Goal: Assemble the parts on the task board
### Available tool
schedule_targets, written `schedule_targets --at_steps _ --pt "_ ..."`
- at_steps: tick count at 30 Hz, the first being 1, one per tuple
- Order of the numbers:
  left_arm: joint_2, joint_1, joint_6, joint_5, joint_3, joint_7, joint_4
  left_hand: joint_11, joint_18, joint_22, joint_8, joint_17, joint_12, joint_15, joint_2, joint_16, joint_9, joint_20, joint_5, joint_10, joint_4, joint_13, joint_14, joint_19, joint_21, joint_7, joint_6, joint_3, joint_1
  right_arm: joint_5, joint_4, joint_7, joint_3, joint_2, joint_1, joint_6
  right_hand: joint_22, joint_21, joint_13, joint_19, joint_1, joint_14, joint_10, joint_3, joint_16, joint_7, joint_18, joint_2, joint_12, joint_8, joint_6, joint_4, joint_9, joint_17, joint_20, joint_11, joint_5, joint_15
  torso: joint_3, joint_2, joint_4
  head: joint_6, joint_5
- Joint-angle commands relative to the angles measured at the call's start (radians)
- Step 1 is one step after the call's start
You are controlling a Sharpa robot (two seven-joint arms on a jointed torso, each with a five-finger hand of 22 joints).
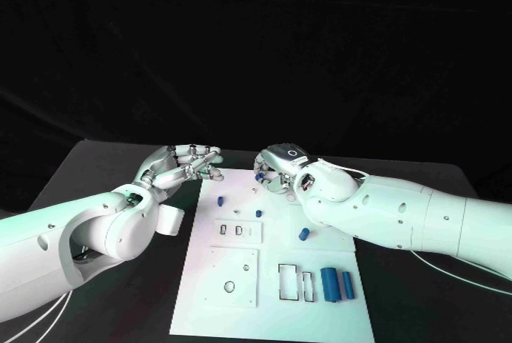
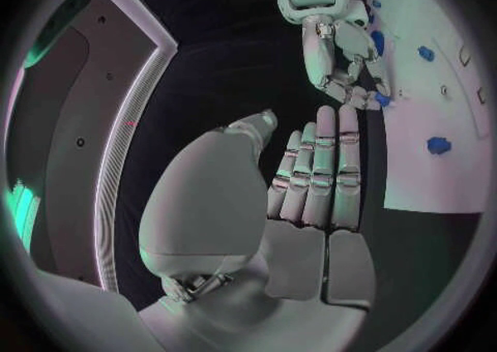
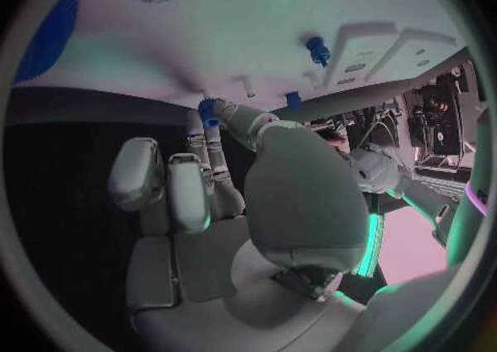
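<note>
The small blue part (image 3: 210,112) sits pinched at the fingertips of my right hand (image 1: 286,169), held just above the far edge of the task board (image 1: 214,299). I judge this fingertip grip leaves the part's lower end free for insertion. Other blue parts stand in the board near it: one peg (image 1: 220,201) and another (image 1: 258,211). Two blue cylinders (image 1: 337,284) lie on the board at the near right (presumably staged for later steps). My left hand (image 1: 179,165) hovers beside the board's far left corner, fingers close together, holding nothing, ready to assist.
</note>
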Motion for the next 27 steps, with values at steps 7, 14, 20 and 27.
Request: schedule_targets --at_steps 7,14,20,27 --pt "0.002 0.003 0.021 -0.003 0.001 0.004 0.003 -0.001 0.009 0.001 -0.007 0.003 -0.006 -0.002 0.001 0.008 0.001 0.0 -0.005 -0.007 -0.003 0.002 -0.008 -0.01 0.007 0.023 -0.009 0.001 -0.005 0.001 -0.012 -0.006 -0.001 0.008 -0.003 0.03 -0.01 -0.004 0.001 -0.012 0.003 0.024 -0.005 0.008 0.002 0.006 -0.015 0.0 -0.008 0.004 -0.022 -0.003 0.007 -0.012 0.002 -0.006 -0.008 0.003 -0.001 0.004 0.001 0.003 -0.001" --pt "0.002 0.004 0.022 -0.003 0.001 0.004 0.003 -0.001 0.009 0.001 -0.007 0.003 -0.006 -0.002 0.001 0.008 0.001 0.0 -0.005 -0.007 -0.003 0.002 -0.008 -0.01 0.007 0.023 -0.009 0.001 -0.005 0.012 -0.024 -0.002 -0.001 0.016 -0.004 0.045 -0.008 -0.006 -0.004 -0.016 -0.014 0.023 -0.038 0.01 0.006 0.017 -0.015 -0.021 -0.01 -0.003 -0.049 -0.003 0.014 -0.012 0.011 0.006 -0.001 0.013 -0.001 0.005 0.0011 0.004 -0.005" --pt "0.001 0.004 0.022 -0.003 0.001 0.003 0.003 -0.001 0.009 0.001 -0.007 0.003 -0.006 -0.002 0.001 0.008 0.001 0.0 -0.005 -0.007 -0.003 0.002 -0.008 -0.01 0.007 0.023 -0.009 0.001 -0.005 0.015 -0.028 -0.001 -0.001 0.018 -0.004 0.043 -0.019 -0.016 -0.011 -0.026 -0.027 0.019 -0.076 0.008 0.004 0.028 -0.012 -0.037 -0.011 -0.013 -0.074 0.0 0.019 -0.022 0.02 0.018 -0.018 0.023 -0.0016 0.006 -0.0004 0.004 -0.004" --pt "0.001 0.005 0.023 -0.003 0.001 0.003 0.002 0.0 0.009 0.001 -0.008 0.005 -0.007 -0.002 0.002 0.009 0.001 0.0 -0.006 -0.008 -0.004 0.002 -0.01 -0.011 0.008 0.024 -0.01 0.001 -0.006 0.017 -0.021 0.005 -0.001 0.014 -0.004 0.033 -0.062 -0.054 -0.036 -0.057 -0.035 0.004 -0.171 -0.04 -0.018 0.042 -0.002 -0.068 -0.007 -0.052 -0.133 0.006 0.017 -0.068 0.037 0.037 -0.035 0.04 -0.001 0.007 0.0003 0.005 -0.001"
